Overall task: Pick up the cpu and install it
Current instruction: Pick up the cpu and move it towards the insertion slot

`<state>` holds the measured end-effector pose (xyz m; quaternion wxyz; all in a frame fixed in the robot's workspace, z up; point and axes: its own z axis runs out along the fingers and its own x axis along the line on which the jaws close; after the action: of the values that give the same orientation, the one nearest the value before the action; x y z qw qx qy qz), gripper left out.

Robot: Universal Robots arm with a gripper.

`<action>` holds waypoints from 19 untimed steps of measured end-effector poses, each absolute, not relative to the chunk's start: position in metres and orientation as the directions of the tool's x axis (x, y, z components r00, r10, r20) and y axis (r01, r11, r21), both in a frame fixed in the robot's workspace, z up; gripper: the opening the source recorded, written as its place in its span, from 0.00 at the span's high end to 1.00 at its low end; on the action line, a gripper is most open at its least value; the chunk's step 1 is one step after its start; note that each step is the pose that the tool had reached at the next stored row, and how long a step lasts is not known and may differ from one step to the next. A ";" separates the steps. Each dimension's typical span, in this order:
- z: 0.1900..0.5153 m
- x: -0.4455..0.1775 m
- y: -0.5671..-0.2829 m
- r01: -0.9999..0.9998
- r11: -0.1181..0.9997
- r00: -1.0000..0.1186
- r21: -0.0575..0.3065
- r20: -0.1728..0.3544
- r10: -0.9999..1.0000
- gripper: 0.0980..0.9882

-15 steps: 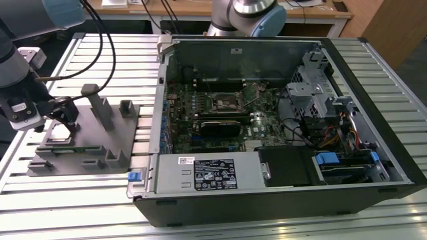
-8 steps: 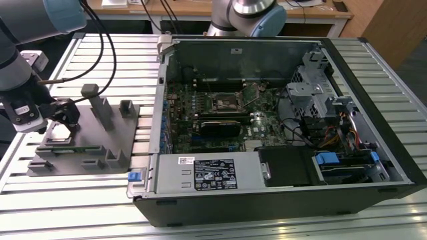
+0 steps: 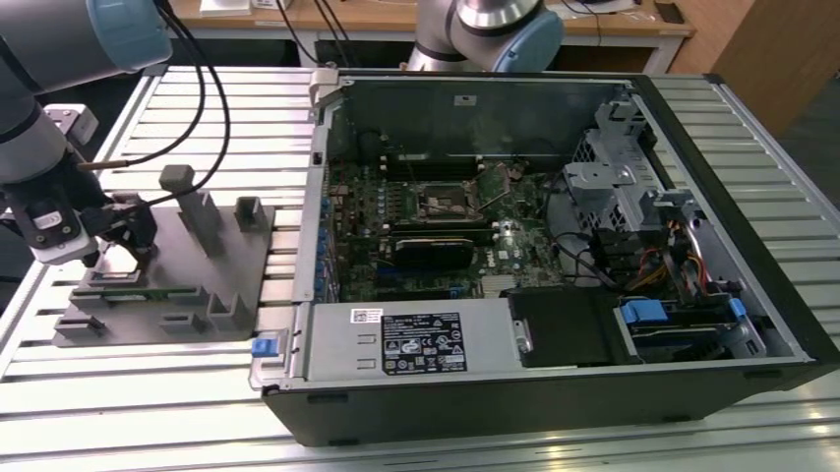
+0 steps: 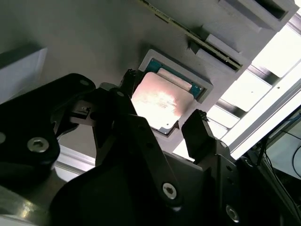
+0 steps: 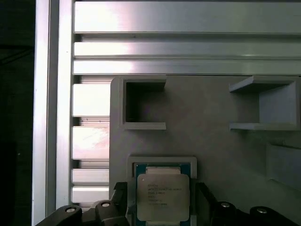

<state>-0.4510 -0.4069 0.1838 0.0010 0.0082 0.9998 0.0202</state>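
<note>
Your arm [image 3: 39, 128] reaches in from the exterior view's upper left. Its wrist is turned downward, so the hand [image 3: 122, 246] points at the grey fixture plate [image 3: 197, 295]. That plate lies on the slatted metal table [image 3: 157, 393], on the exterior view's left. The open computer case [image 3: 552, 246] lies just beside it on the right. Cables hang from the arm's blue-capped joint [image 3: 125, 34] and loop through the air down to the gripper.

In both wrist views the hand [image 5: 161, 186] is low over the plate and held wide. One black finger [image 5: 120, 190] stands on each side of a shallow square nest [image 5: 162, 161] moulded into the plate. The cpu [image 5: 162, 197] lies flat in that nest, silvery top up, with a thin teal edge showing around it. It is not lifted.

In the second wrist view the hand [image 4: 164, 101] straddles the same chip. One finger [image 4: 200, 125] stands clear of the cpu [image 4: 160, 101], off its corner. The other finger meets the chip's edge in the picture, and you cannot tell whether it touches. The jaws have not closed on the part.

Inside the case, the black-framed socket [image 3: 440, 202] on the motherboard sits well apart from your hand. The plate's upright posts [image 3: 197, 211] rise just beside the hand, on the side toward the case.
</note>
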 end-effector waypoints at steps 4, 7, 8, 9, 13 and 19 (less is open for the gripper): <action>0.183 -0.451 -0.407 0.016 0.999 -1.000 0.040 -0.002 0.016 0.36; 0.183 -0.451 -0.407 0.016 0.999 -1.000 0.040 -0.003 0.016 0.46; 0.183 -0.451 -0.407 0.016 0.999 -1.000 0.041 -0.003 0.016 0.46; 0.183 -0.451 -0.407 0.016 0.999 -1.000 0.041 -0.003 0.016 0.46; 0.184 -0.451 -0.407 0.016 0.999 -1.000 0.041 -0.003 0.016 0.50; 0.183 -0.451 -0.407 0.016 0.999 -1.000 0.040 -0.003 0.016 0.49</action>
<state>-0.4510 -0.4066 0.1831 0.0016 0.0080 0.9998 0.0202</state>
